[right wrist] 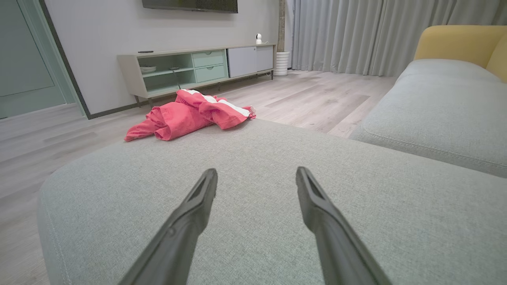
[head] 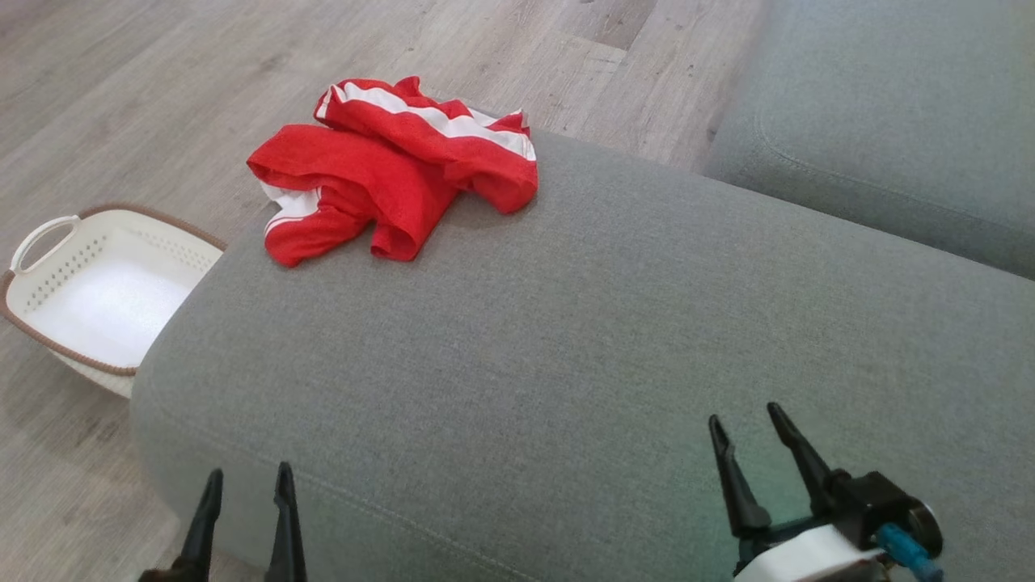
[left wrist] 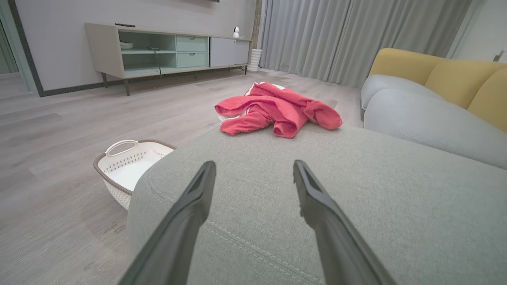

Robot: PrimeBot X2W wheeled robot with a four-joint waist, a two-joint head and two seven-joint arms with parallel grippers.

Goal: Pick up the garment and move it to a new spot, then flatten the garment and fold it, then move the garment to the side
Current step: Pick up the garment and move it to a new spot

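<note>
Grey sofa cushion (head: pixel 566 323): garment (head: pixel 388 174) red with white stripes, crumpled in a heap at far left edge. Near side: left gripper (head: pixel 248 477), right gripper (head: pixel 745 416), both spread apart, empty.

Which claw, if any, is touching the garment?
Apart, both. The head view shows the left claw and right claw open at the near edge of the cushion, with a bare grey stretch between them and the garment at its far corner.
</note>
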